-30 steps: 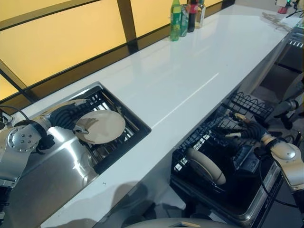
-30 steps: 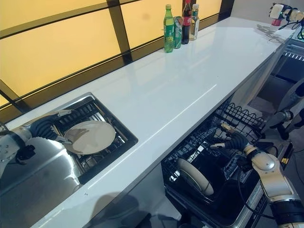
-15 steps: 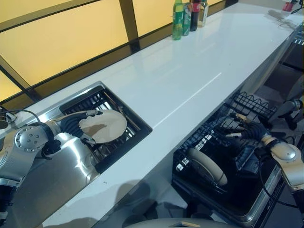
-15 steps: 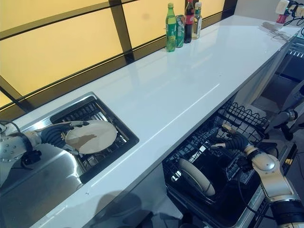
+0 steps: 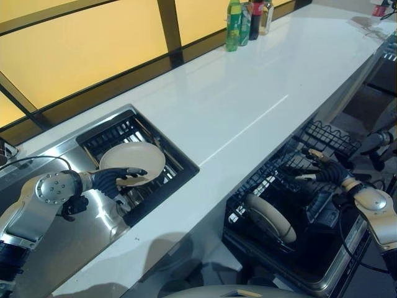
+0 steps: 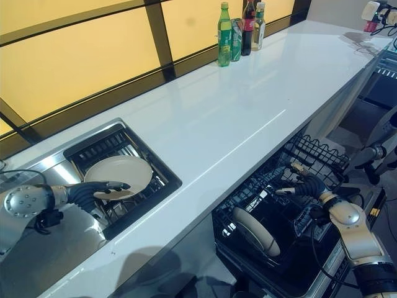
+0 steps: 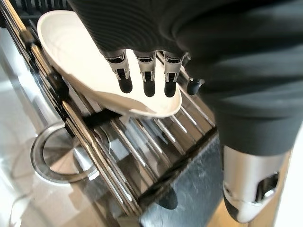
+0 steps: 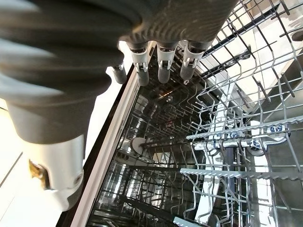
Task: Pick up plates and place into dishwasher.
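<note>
Cream plate (image 5: 132, 159) lying on the dark rack (image 5: 151, 144) in the sink (image 6: 59, 172) at the near left, tilted a bit with its near edge off the bars. Left hand (image 5: 115, 179) right at the plate's near rim, fingers (image 7: 147, 81) straight and loose over the edge, not gripping anything. Second plate (image 5: 270, 215) already standing on edge in the pulled-out dishwasher rack (image 6: 273, 205), low on the right under the white counter (image 5: 248, 93). Right hand (image 6: 306, 184) hovering over the far part of that rack, fingers (image 8: 162, 67) relaxed and spread, holding nothing. Few bottles (image 6: 239, 30) lined up far back on the counter by the amber window (image 5: 74, 49).
</note>
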Robot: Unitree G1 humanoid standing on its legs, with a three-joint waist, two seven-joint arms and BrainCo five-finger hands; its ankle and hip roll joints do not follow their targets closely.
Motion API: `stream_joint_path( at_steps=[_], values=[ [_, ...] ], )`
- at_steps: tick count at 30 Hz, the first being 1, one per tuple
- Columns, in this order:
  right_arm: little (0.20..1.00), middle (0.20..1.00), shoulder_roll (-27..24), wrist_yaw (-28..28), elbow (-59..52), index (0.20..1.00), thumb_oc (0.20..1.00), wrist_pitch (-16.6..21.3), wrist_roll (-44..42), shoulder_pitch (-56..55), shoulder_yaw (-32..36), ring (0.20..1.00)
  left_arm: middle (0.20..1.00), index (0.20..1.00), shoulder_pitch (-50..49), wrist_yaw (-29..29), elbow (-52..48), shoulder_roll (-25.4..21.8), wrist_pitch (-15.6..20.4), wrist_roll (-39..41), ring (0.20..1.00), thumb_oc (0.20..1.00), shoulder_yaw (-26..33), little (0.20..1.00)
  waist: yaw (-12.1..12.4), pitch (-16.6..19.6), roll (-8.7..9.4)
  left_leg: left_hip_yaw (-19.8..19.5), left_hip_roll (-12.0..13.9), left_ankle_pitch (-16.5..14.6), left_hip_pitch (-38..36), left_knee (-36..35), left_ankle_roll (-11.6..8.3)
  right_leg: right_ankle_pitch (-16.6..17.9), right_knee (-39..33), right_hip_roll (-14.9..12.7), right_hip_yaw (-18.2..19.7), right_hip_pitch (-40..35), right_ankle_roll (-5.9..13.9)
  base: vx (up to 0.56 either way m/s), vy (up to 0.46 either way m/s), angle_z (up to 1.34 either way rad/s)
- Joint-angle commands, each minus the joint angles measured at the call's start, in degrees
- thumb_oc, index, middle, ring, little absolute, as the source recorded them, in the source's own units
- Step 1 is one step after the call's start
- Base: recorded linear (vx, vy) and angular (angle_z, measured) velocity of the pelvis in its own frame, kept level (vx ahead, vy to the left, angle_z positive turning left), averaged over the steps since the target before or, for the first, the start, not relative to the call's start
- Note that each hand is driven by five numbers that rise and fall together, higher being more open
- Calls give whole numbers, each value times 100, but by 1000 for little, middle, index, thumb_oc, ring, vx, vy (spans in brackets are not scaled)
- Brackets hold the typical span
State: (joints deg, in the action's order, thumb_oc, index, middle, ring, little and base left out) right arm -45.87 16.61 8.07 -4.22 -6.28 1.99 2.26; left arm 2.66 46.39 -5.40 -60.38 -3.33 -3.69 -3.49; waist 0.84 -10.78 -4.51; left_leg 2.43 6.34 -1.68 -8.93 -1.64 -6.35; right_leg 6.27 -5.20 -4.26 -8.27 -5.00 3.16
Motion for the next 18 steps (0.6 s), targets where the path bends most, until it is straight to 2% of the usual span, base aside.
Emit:
stream_joint_path(
  at_steps=[1,3,5,9,13,14,17,18],
  values=[
    [1000,1000,-163,-188,-199,1000,1000,307,-232,77,-123,1000,1000,1000,-10,18,-95,12,-12,-162,1000,1000,-110,1000,-52,297,282,-116,-28,846,755,-217,95,-621,314,-39,-16,-372,149,31,-21,0],
    [1000,1000,-131,-205,-195,1000,1000,290,-186,49,-113,1000,1000,1000,-79,-254,-51,49,146,-784,1000,1000,-120,1000,-52,288,280,-115,-27,847,762,-224,100,-618,304,-31,-18,-370,149,34,-18,1],
    [1000,1000,-158,-228,-203,1000,1000,282,-236,30,-117,1000,1000,1000,-169,-764,7,-54,326,-1407,1000,1000,-165,1000,-56,269,290,-129,-22,859,779,-228,94,-614,302,-22,-8,-361,155,17,-11,1],
    [1000,1000,-130,-173,-309,1000,1000,238,-279,-84,-7,1000,1000,1000,-312,-2176,183,41,529,-2017,1000,1000,78,1000,-44,245,340,-144,-23,855,796,-248,112,-609,289,-5,-13,-337,150,16,-16,0],
    [1000,1000,101,-109,-266,1000,1000,376,-123,-230,125,1000,1000,1000,-582,-3095,295,306,920,-2684,1000,1000,338,1000,-14,234,405,-139,8,872,824,-264,106,-607,271,25,-20,-339,126,25,-39,3],
    [1000,1000,106,-110,-271,1000,1000,374,-121,-228,127,1000,1000,1000,-590,-3129,300,315,934,-2704,1000,1000,347,1000,-11,219,399,-133,13,936,856,-258,117,-554,286,29,-23,-303,121,0,0,0],
    [1000,1000,203,-110,-208,1000,1000,416,-67,-209,117,1000,1000,1000,-684,-3918,423,482,1183,-3483,1000,1000,332,1000,6,205,447,-110,44,868,827,-260,93,-628,286,50,-15,-343,109,60,-36,2],
    [1000,1000,211,-111,-199,1000,1000,419,-64,-198,112,1000,1000,1000,-681,-4017,446,492,1207,-3574,1000,1000,318,1000,10,211,447,-107,51,874,839,-262,91,-624,290,55,-11,-327,105,0,0,0]
  ],
)
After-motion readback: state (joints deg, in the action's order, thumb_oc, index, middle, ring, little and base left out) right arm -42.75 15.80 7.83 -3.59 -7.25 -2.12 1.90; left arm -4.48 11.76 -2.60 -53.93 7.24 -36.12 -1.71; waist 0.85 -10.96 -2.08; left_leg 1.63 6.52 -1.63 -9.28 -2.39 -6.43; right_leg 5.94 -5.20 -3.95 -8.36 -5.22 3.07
